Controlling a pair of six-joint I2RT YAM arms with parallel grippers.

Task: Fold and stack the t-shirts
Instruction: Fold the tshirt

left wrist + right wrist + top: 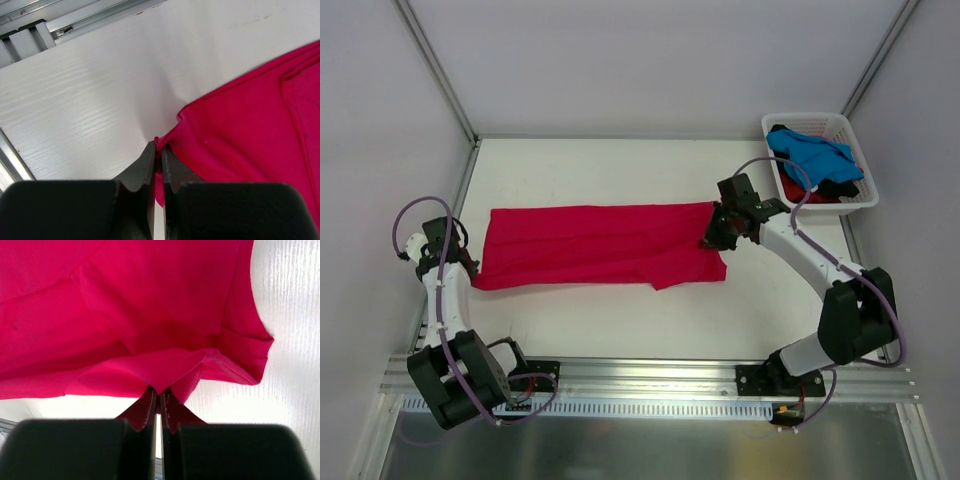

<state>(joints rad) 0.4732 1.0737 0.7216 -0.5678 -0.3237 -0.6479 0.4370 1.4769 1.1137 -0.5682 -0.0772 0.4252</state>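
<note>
Red t-shirt [600, 245] lies stretched out as a long band across mid surface [620, 330], w/ a flap sticking out from its near edge toward the right. Left gripper [160, 149] is pinched tight on the shirt's left corner. Right gripper [159, 392] is clamped on cloth at the right end. Blue t-shirt [810, 153] lies heaped in white basket [860, 130] at far right corner.

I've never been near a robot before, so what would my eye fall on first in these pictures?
The bright crimson t-shirt lies as a long band across the middle of the white table. An arm pinches each end: the left gripper is shut on its left corner and the right gripper on its right edge. In the far right corner, a white basket holds a blue t-shirt on darker cloth.
</note>
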